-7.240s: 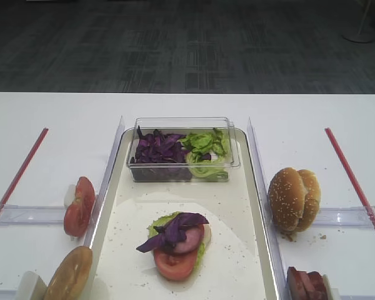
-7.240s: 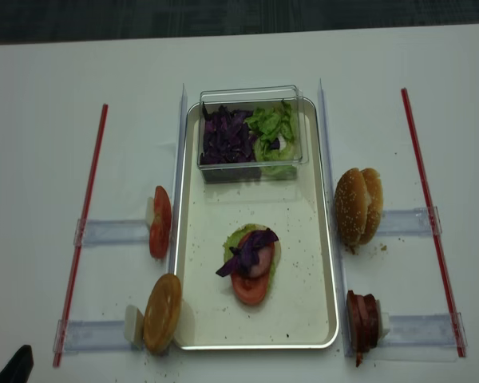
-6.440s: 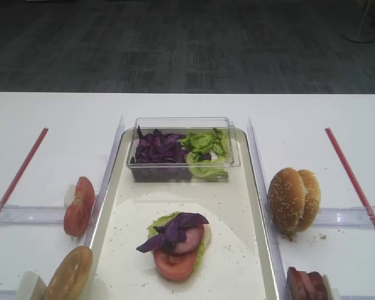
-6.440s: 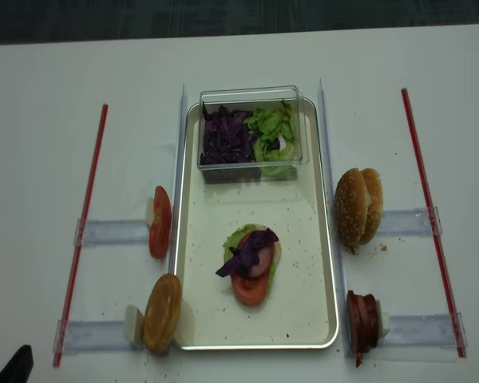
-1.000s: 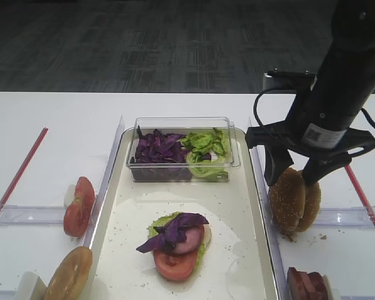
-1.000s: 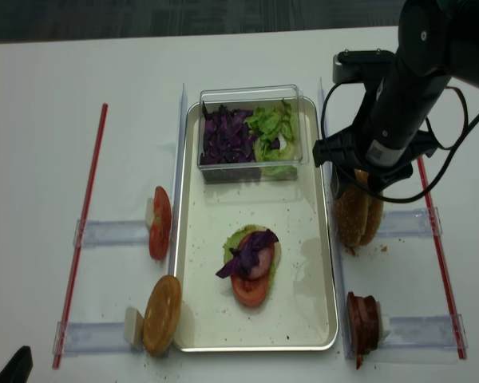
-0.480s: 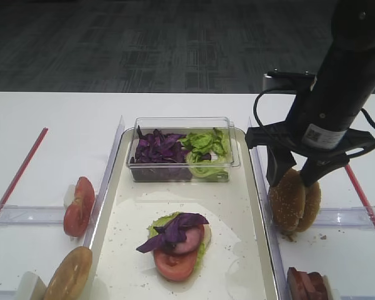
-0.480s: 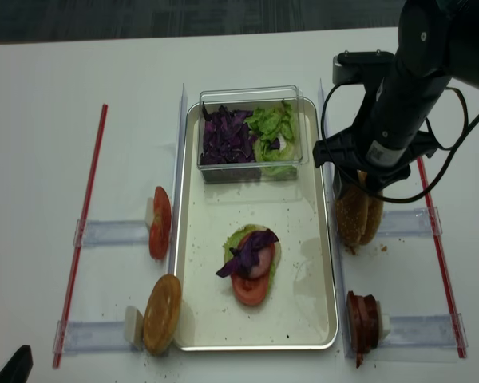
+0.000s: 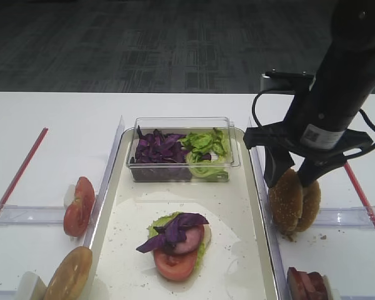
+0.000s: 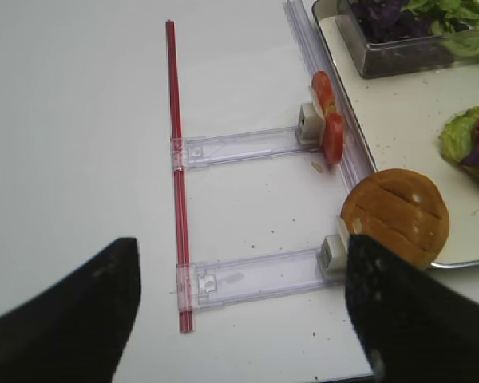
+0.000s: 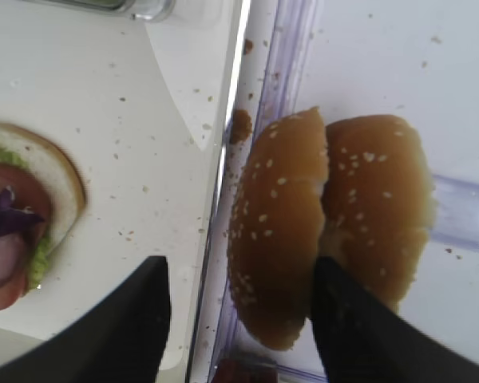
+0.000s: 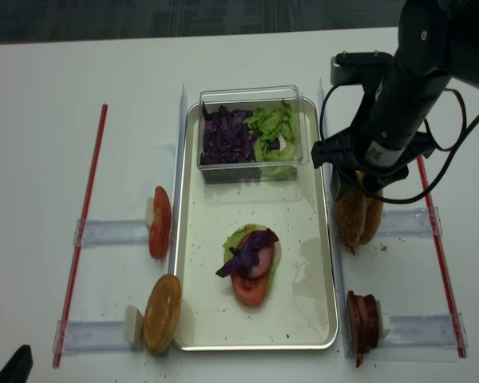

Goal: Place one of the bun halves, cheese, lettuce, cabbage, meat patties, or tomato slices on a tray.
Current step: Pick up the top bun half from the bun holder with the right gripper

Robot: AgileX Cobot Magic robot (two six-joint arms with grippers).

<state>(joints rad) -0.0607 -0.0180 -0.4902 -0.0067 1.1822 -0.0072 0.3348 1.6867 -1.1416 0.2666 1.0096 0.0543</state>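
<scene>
Straddling sesame bun half, right pincer, fingers either side

Bright, even light from overhead, and the white table looks a dull light grey in the realsense view. Shadows are soft and short, pooling just under the food. The floor behind sits dim. A mild sheen runs along the tray rim. Both wrist views put the dark fingers up close as blurred, featureless shapes, while the surface beyond stays sharp
</scene>
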